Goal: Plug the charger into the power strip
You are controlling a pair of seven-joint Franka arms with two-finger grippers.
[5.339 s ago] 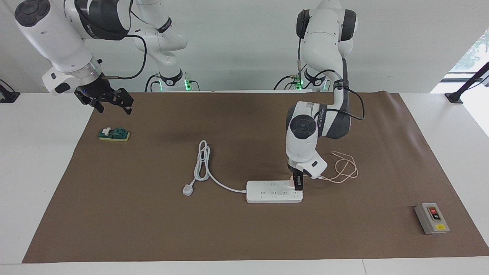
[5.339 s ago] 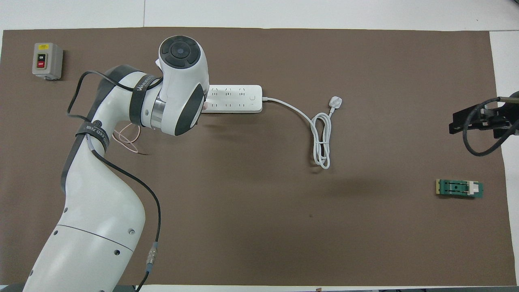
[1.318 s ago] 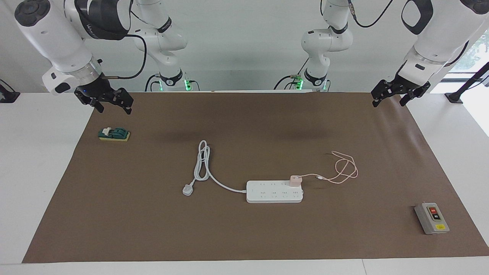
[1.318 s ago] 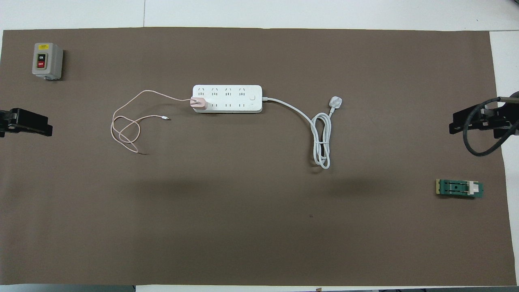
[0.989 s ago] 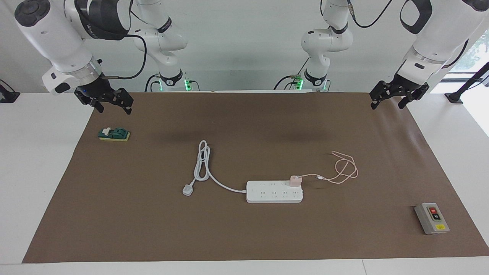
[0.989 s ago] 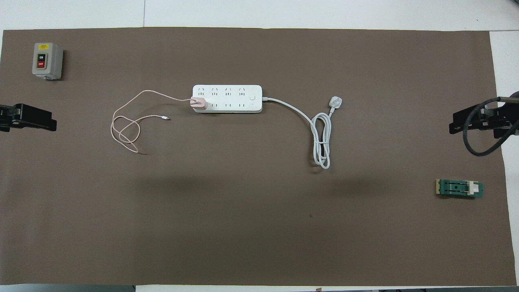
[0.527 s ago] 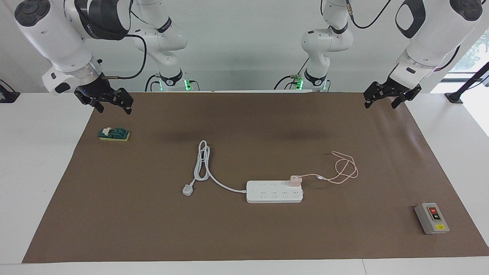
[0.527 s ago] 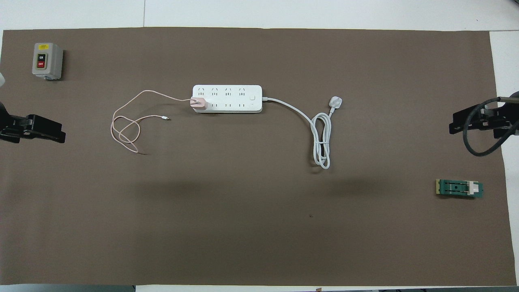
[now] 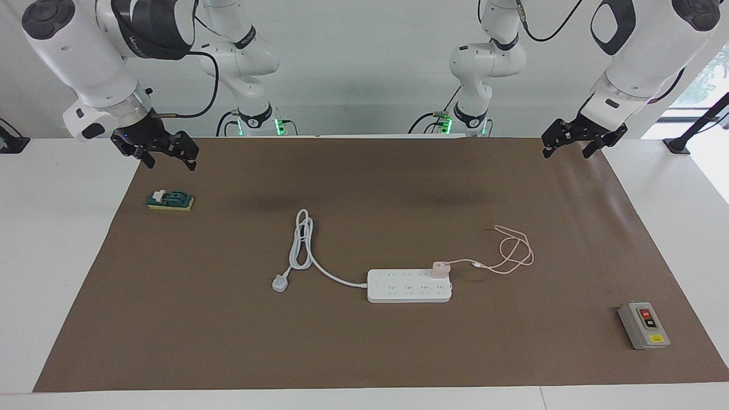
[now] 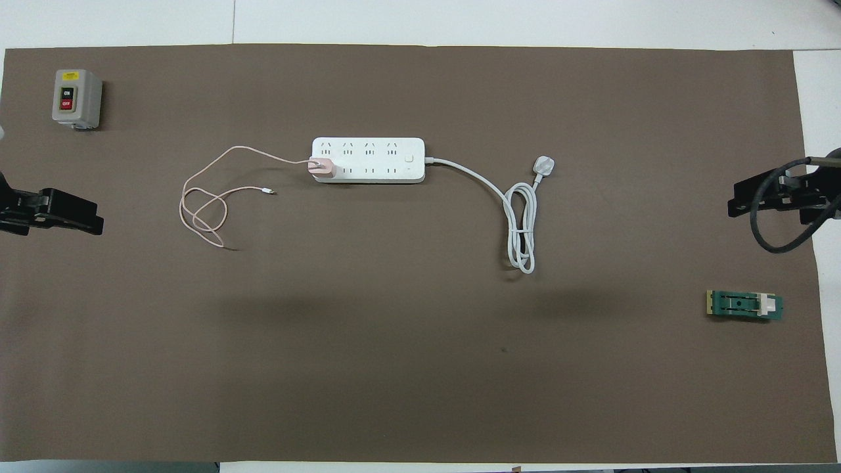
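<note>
Facing view | charger seated in power strip, frame centre | I judge task done | left gripper and right gripper both spread, empty, upper corners

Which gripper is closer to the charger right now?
Left. The left gripper hangs over the mat's edge at the charger's end of the table; the right gripper waits above the green block.

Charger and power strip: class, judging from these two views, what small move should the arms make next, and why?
Probably none beyond parking. The charger already sits in a socket at the power strip's end, nearer the left arm. The left end effector and right end effector both hang open and empty over the mat's ends, so I'd have both arms simply wait.
</note>
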